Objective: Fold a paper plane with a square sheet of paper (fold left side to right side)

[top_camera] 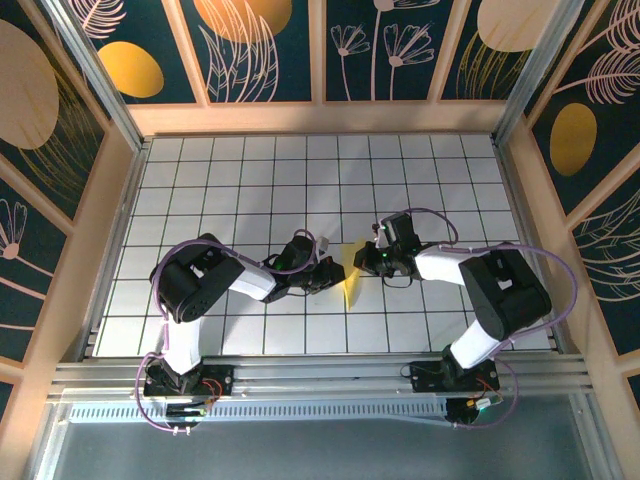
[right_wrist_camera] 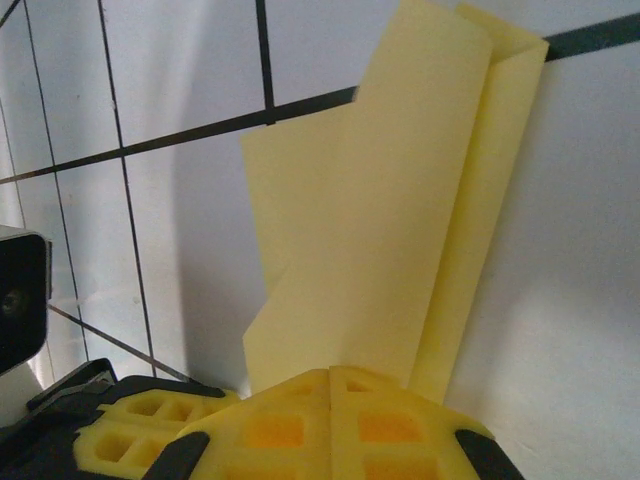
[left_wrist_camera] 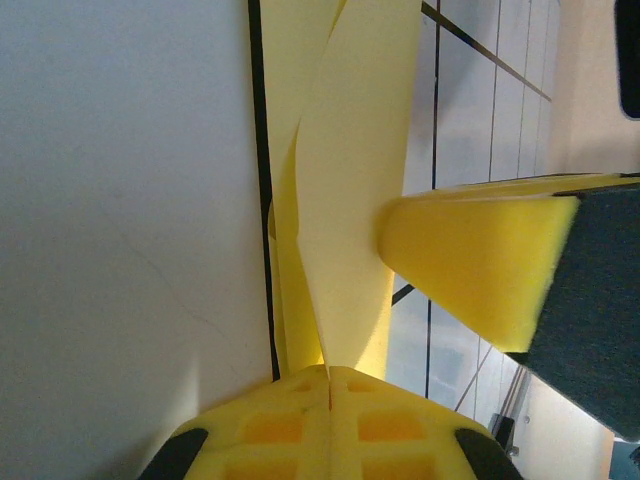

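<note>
Mid-fold: narrow creased pale yellow paper sheet [top_camera: 352, 280] lies between the left gripper [left_wrist_camera: 328, 372] and right gripper [right_wrist_camera: 330, 372], each pinched shut on it. Next, probably: carry the left flap rightward and press the crease

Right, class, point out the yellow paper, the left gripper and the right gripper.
yellow paper [right_wrist_camera: 400, 220]: right wrist view, middle of broad flap.
left gripper [left_wrist_camera: 330, 380]: left wrist view, seam between closed fingertips.
right gripper [right_wrist_camera: 330, 382]: right wrist view, seam between closed fingertips.
</note>
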Available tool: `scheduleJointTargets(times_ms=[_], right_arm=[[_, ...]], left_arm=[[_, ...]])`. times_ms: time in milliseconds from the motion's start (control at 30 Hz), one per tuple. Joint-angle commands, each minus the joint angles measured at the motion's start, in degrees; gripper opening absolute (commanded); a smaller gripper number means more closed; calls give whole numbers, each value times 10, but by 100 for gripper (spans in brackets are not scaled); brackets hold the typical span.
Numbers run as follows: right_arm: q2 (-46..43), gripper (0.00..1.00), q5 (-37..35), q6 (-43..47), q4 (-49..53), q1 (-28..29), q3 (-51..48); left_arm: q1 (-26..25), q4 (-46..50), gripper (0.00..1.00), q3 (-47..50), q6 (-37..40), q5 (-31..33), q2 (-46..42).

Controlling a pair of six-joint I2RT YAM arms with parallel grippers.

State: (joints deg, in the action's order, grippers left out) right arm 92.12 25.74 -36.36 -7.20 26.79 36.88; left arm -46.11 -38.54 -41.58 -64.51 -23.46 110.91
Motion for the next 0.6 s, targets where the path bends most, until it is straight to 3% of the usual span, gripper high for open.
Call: scheduleJointTargets(times_ms=[0,567], right_arm=[[10,5,-5,7,-7,4,-2],[11,5,-16,6,4,4,-14]], left_arm=[[14,105,0,27,10,72,16],[13,105,0,16,26,55,26]])
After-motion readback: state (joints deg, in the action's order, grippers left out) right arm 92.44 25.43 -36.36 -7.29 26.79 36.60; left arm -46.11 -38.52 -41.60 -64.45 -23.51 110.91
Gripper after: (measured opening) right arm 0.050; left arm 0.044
